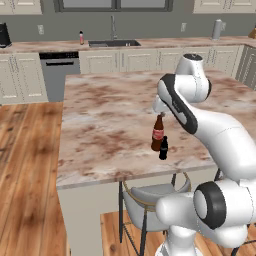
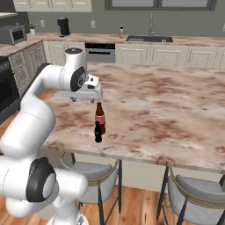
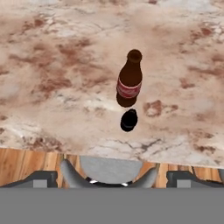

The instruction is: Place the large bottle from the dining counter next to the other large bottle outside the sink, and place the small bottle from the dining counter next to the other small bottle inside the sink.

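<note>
Hovering over island [image 1: 100,130]: gripper [image 2: 83,99] spread wide, nothing held. Brown bottle [image 1: 158,132] upright near island front edge, small black bottle [image 1: 163,148] touching-close before it (neither moved yet). First pick judged pending; descent onto chosen neck needed.

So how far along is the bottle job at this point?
Nothing is done yet: the brown bottle and small black bottle both stand upright on the island. The open pincer hovers above them, holding nothing. Both trips to the sink and pink bottle remain.
</note>
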Controlling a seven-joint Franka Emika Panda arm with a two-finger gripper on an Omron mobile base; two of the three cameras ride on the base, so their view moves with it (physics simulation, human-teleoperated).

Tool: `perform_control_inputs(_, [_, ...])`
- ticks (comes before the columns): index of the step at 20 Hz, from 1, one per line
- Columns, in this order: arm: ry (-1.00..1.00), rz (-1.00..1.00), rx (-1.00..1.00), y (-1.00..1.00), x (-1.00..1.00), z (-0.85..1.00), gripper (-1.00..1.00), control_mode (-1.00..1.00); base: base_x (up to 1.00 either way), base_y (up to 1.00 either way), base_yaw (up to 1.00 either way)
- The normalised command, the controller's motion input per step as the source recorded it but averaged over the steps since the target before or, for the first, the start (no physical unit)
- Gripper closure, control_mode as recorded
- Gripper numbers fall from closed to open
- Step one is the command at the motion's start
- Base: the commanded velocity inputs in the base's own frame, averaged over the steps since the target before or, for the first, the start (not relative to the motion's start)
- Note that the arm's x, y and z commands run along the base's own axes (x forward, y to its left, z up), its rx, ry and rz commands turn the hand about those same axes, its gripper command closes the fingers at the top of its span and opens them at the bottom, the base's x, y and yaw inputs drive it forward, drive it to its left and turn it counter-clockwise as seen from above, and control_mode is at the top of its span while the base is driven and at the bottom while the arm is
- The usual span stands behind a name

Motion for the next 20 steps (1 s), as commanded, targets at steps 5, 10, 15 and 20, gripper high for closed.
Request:
perform_control_inputs(5, [-0.01,0.0,0.0,-0.02,0.36,-0.17,-1.0,-1.0,0.0,0.0,0.0])
perform_control_inputs(10, [0.0,0.0,0.0,-0.03,0.3,-0.16,-1.0,-1.0,0.0,0.0,0.0])
perform_control_inputs(15, [0.0,0.0,0.0,-0.04,0.2,-0.14,-1.0,-1.0,0.0,0.0,0.0])
perform_control_inputs(20, [-0.01,0.0,0.0,-0.05,0.1,-0.13,-1.0,-1.0,0.0,0.0,0.0])
